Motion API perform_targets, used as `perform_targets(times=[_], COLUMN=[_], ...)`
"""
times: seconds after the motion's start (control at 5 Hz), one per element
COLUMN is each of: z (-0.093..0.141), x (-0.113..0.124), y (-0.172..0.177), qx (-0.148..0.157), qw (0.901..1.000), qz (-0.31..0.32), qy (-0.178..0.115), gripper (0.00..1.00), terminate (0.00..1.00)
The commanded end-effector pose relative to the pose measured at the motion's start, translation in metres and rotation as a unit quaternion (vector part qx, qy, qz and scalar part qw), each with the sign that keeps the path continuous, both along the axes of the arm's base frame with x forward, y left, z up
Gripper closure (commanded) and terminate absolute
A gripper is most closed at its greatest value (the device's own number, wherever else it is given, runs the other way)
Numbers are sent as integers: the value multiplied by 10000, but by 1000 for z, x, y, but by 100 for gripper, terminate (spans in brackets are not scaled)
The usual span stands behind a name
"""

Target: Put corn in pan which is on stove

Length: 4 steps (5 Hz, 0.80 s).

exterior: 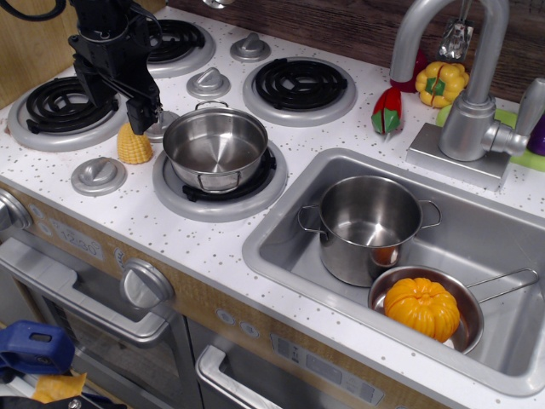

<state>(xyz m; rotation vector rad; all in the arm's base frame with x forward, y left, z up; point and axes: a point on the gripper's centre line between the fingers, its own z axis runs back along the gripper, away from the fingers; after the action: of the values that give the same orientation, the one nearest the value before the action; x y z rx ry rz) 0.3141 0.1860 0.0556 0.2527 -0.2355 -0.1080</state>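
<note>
Jaws first: you can't really tell how far they're open from this angle. The black gripper (143,111) points down just above the corn (134,144), and one dark finger (142,112) shows in front, but the gap is hidden behind it. It doesn't look like it's got hold of anything, and whether the fingertip actually touches the cob, you can't say.

The corn stands upright on the white speckled stove (183,226), between the front left knob (99,175) and the front burner, just left of the pan (215,149). It's close to the pan's rim but outside it.

The pan sits on the front burner (220,189), and the part of its inside you can see holds only shiny steel.

Off to your right in the sink (281,247) there's a taller steel pot (369,227), and touching it a long-handled pan (467,328) with an orange pumpkin (422,308) in it. Behind the faucet (464,94) you've got a yellow bell pepper (440,83), and a red pepper (387,112) lies on the counter by the back right burner.
</note>
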Motion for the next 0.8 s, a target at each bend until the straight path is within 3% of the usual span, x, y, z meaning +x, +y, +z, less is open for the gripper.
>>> perform_targets(times=[0.0, 0.6], z=[0, -30], x=[0, 4], y=[0, 15], qx=[0, -272], qw=[10000, 9992], qz=[0, -200], qy=[0, -226], gripper=[0, 0], terminate=[0, 0])
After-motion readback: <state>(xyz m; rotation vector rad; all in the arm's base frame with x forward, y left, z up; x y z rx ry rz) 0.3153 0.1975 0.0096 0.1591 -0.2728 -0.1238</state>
